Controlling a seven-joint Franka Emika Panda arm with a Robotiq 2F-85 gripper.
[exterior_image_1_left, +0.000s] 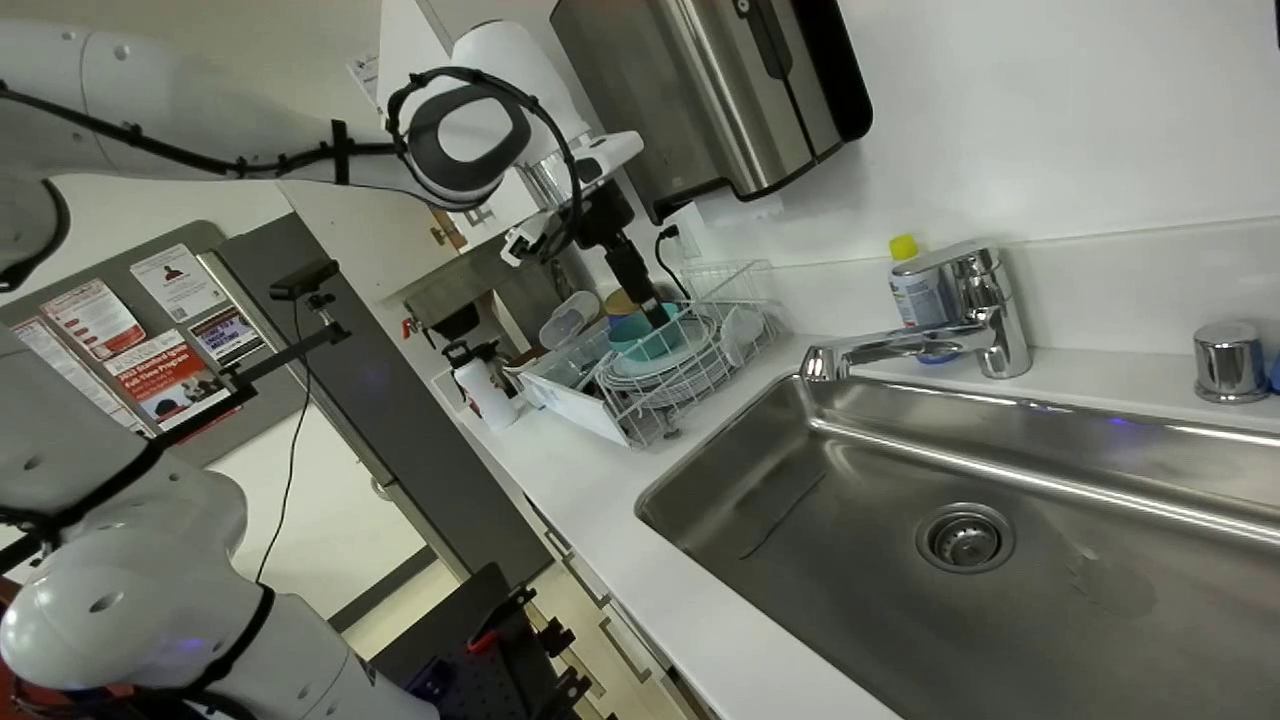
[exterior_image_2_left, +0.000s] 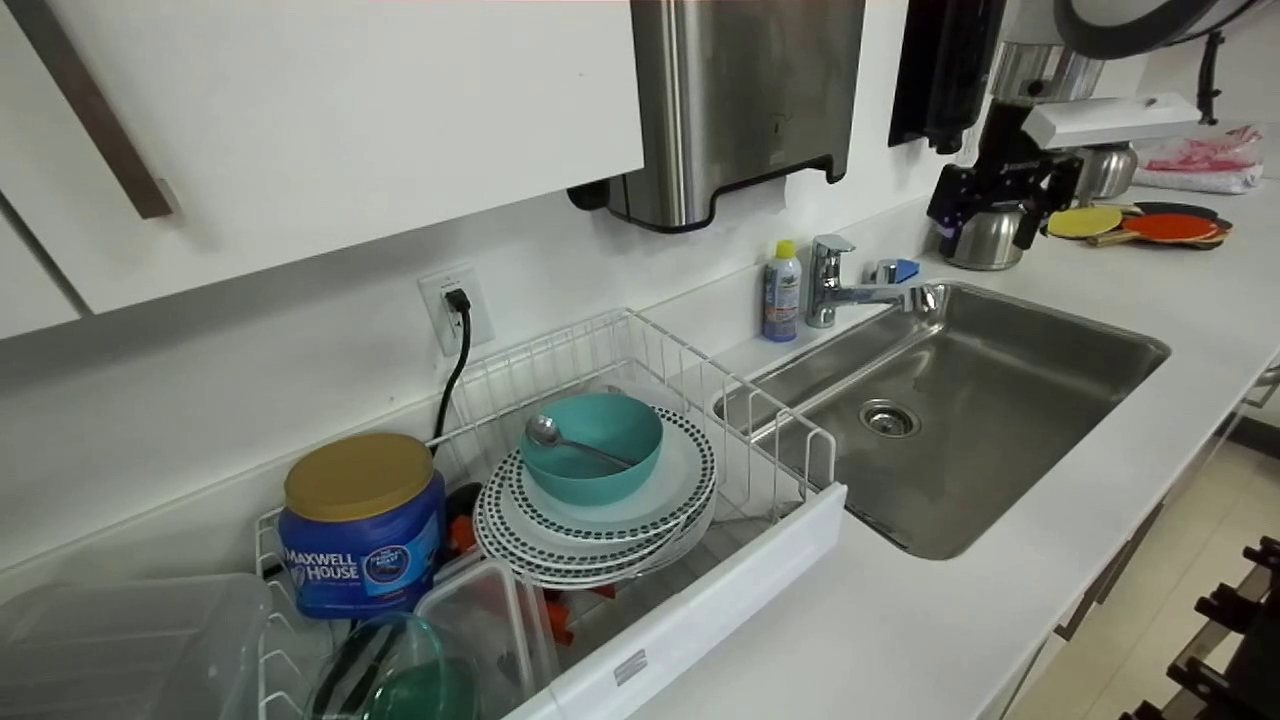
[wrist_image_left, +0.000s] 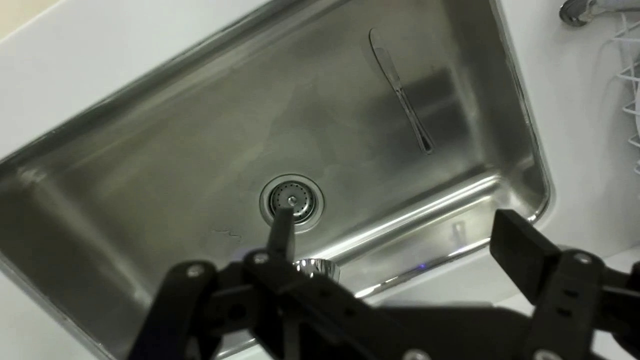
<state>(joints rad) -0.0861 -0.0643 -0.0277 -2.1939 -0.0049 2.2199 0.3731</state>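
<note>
Over the steel sink (exterior_image_2_left: 1060, 370) on the right, the pincer (wrist_image_left: 395, 217) hangs with its two fingers spread wide apart, well above the basin floor. On that floor the knife (wrist_image_left: 402, 92) lies flat between the drain (wrist_image_left: 292, 200) and the end nearer the dish rack (exterior_image_2_left: 690, 610), its handle toward the wall and its blade toward the front edge of the white table (exterior_image_2_left: 850, 640).

Along the wall side of the sink stand a chrome faucet (exterior_image_2_left: 826, 290) and, just left of it in an exterior view, a spray can (exterior_image_2_left: 782, 300) with a yellow cap. A steel dispenser (exterior_image_2_left: 750, 100) is fixed to the wall above.

At the near left, the rack holds stacked plates (exterior_image_2_left: 640, 520) with patterned rims; on top sits a teal bowl (exterior_image_2_left: 585, 487) with a spoon (exterior_image_2_left: 543, 431) in it. A blue tub (exterior_image_2_left: 360, 560) stands just left of the plates. At the far right, paddles (exterior_image_2_left: 1170, 228) lie on the table beyond the sink.
</note>
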